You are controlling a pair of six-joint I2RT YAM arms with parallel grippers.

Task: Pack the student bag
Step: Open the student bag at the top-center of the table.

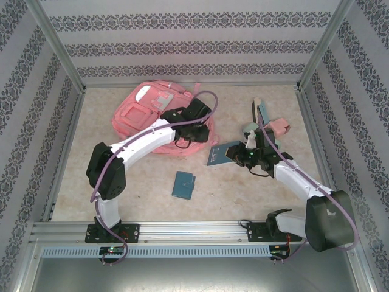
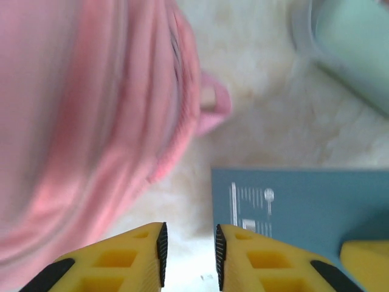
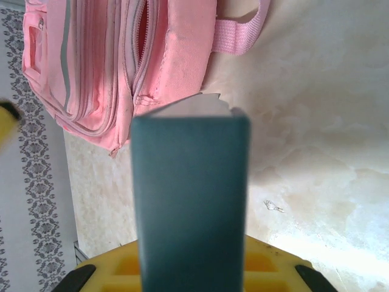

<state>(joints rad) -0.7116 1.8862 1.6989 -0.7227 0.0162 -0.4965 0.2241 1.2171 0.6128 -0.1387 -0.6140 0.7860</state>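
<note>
Lying on its back at the far left of the counter (image 1: 140, 182), the student bag (image 1: 159, 114) shows its front pockets and white trim to the overhead camera. In the right wrist view one of its zips gapes a little, and a pink strap loop (image 3: 237, 33) curls out onto the bare surface.

The left arm reaches across the bag's right side. Its end effector (image 2: 188, 243) hangs just off the bag's edge, with the yellow fingers a narrow gap apart and nothing between them.

Just to the right of the bag, the right end effector (image 1: 236, 152) is clamped on a teal book (image 3: 191, 194), which is held edge-on towards the bag with its pale page edges at the far end. Whether the book touches the counter I cannot tell.

A second teal book (image 1: 183, 184) lies flat nearer the arm bases, well apart from the bag. Beyond the right arm are a mint box (image 1: 250, 130) and a small pink box (image 1: 280, 126), close together.

The counter is a pale beige, mottled like marble, and looks somewhat glossy, with a bright patch of glare. Wallpapered walls (image 1: 194, 36) close it in on three sides, white with grey bands of ornamental pattern, and are met at the corners by slanting aluminium posts. An aluminium rail (image 1: 194, 230) runs along the near edge and carries both arm bases.
</note>
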